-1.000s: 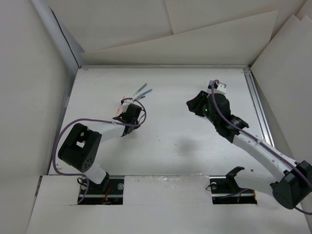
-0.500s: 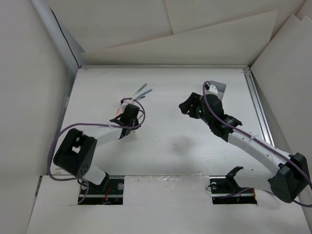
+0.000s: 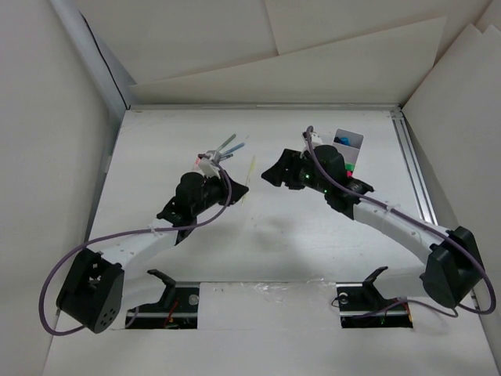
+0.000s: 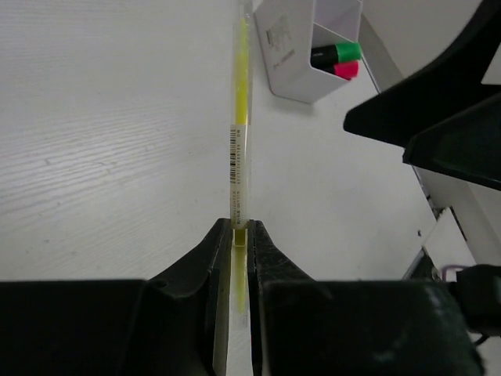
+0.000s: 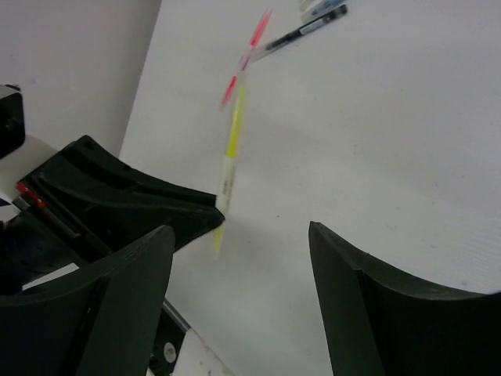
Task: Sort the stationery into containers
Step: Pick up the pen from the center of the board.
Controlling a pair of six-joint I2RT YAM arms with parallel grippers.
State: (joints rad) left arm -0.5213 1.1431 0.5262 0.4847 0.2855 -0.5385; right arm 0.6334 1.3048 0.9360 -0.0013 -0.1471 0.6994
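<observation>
A thin yellow pen is pinched near its lower end by my left gripper, which is shut on it. The pen hangs left of the table's centre and points away from the left gripper. The white container stands at the back right with a green highlighter and a pink one inside. My right gripper is open with nothing between its jaws, just right of the pen. In its own view the right gripper faces the left gripper.
More stationery lies at the back left: thin blue-grey pens, pink-ended pens and a dark pen. White walls close the table on the left, back and right, with a metal rail along the right edge.
My left arm has drawn back and right from the pile with the yellow pen. The right gripper has swung left off the container, uncovering it, and opened wider.
</observation>
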